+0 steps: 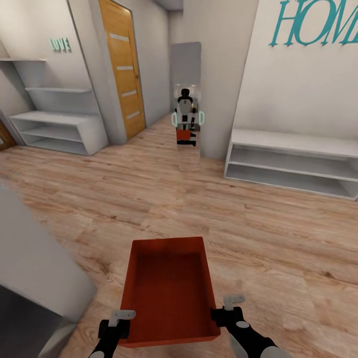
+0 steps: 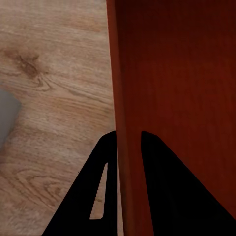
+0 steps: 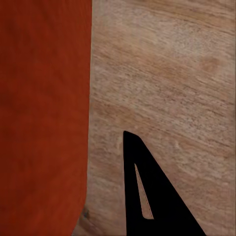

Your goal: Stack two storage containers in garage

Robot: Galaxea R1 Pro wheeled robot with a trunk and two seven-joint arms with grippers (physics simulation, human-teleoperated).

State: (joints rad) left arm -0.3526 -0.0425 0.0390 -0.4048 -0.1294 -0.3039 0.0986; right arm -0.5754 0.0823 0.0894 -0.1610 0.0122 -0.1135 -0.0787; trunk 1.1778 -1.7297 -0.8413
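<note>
Nearest the head cam: an orange-red rectangular plastic tub (image 1: 169, 291), shallow, topless, walls flaring outward, carried low in front of the trunk between both arms. Interior is empty, finely ribbed.

Left gripper (image 1: 121, 324): at the tub's near-left corner. Left wrist view shows its two black fingers (image 2: 98, 196) straddling the tub's left wall, one each side, pinching it. Grip looks firm.

Right gripper (image 1: 226, 312): at the tub's near-right corner, touching or just beside the wall. Right wrist view shows one black finger outside the tub wall (image 3: 44, 113) w/ wood visible between them; the other finger is out of sight. Cannot tell whether it clamps the wall.

Surroundings: light wood-plank floor (image 1: 248, 223), white low open shelf unit (image 1: 293, 161) at right under teal wall lettering, white stepped shelving (image 1: 54, 119) at left, orange wooden door (image 1: 124, 69), narrow passage straight ahead. A tall mirror panel (image 1: 186, 99) at the passage mouth reflects the robot w/ the tub.

Step in hand (judgement): transport phase, tub no. 1 en route to the garage; no concrete floor in sight, so not there yet. Second tub not seen here.

Next move calls for: drive base fwd, steer past the mirror into the passage, keep tub level and both arm poses fixed so the wall does not slip. Grey object (image 1: 35, 268) at near left sits close; allow clearance when turning.
</note>
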